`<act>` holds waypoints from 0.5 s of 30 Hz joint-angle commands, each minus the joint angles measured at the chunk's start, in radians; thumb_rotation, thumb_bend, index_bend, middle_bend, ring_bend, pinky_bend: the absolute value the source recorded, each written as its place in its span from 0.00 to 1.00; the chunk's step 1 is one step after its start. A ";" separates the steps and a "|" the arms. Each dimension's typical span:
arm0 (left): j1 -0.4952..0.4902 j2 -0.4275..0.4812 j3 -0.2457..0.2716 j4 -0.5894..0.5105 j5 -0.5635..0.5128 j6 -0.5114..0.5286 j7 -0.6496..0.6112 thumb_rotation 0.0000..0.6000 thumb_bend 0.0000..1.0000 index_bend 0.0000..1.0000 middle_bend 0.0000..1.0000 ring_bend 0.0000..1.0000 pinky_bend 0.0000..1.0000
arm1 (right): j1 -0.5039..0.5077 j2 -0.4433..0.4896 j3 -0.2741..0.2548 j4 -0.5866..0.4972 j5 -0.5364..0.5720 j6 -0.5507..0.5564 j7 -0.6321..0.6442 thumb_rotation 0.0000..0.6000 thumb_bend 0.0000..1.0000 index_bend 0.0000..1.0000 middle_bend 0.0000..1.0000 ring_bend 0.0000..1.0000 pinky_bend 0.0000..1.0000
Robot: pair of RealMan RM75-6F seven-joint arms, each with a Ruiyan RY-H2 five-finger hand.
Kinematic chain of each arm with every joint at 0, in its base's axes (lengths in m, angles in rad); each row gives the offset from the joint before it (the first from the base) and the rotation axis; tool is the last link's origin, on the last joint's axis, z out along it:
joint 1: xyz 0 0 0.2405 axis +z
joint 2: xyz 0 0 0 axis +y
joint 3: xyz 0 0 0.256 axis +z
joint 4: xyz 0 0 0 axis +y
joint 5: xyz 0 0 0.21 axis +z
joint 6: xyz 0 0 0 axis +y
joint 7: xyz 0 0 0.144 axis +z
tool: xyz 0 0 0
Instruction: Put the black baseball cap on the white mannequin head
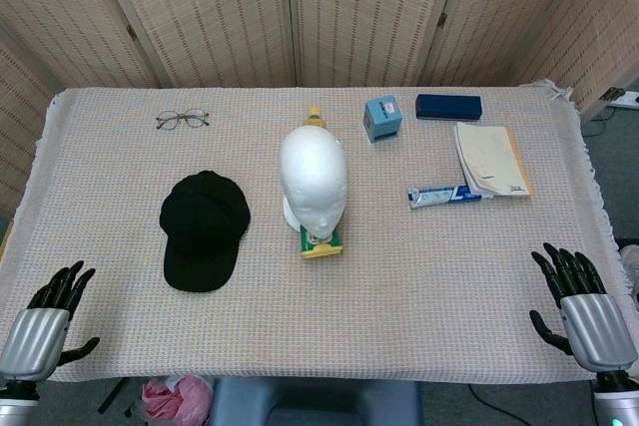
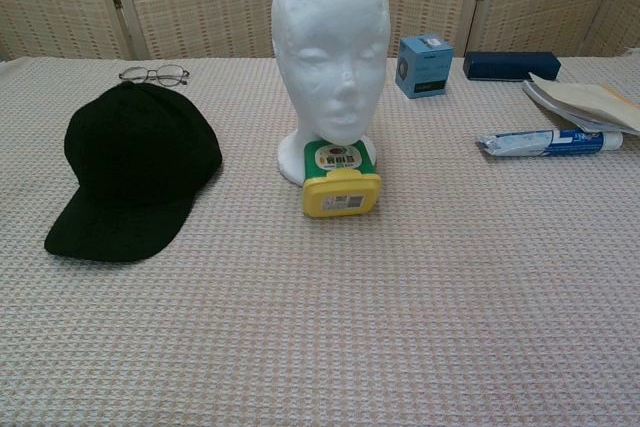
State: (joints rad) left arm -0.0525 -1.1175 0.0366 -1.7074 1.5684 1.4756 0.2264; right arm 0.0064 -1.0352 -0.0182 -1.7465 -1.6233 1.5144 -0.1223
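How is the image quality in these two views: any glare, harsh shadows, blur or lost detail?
Head view: even, soft lighting, faint shadows, everything sharp; the white mannequin head is bright, its facial detail washed out. Chest view: also sharp, the face is readable, but the black baseball cap is a nearly featureless dark mass. No blur or glare in either.

black baseball cap (image 1: 204,229): flat on cloth, brim near | white mannequin head (image 1: 314,181): upright, bare, just right
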 commanded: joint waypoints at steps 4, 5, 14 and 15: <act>-0.003 -0.006 0.002 -0.004 0.003 -0.006 0.015 1.00 0.16 0.00 0.03 0.04 0.22 | 0.000 0.002 -0.004 0.001 -0.001 -0.005 0.001 1.00 0.29 0.00 0.00 0.00 0.00; -0.004 -0.009 0.002 -0.003 0.011 -0.003 0.017 1.00 0.16 0.00 0.03 0.04 0.22 | 0.000 0.003 -0.005 0.001 -0.002 -0.005 0.004 1.00 0.29 0.00 0.00 0.00 0.00; -0.016 -0.176 -0.013 0.121 0.158 0.093 0.025 1.00 0.16 0.19 0.25 0.23 0.37 | -0.008 0.013 -0.009 0.001 -0.016 0.014 0.023 1.00 0.29 0.00 0.00 0.00 0.00; -0.017 -0.202 -0.018 0.141 0.170 0.104 0.036 1.00 0.16 0.21 0.29 0.26 0.40 | -0.007 0.013 -0.009 0.001 -0.019 0.015 0.024 1.00 0.29 0.00 0.00 0.00 0.00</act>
State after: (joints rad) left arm -0.0652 -1.2570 0.0314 -1.6197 1.6952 1.5399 0.2452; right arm -0.0009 -1.0227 -0.0265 -1.7455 -1.6417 1.5288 -0.0987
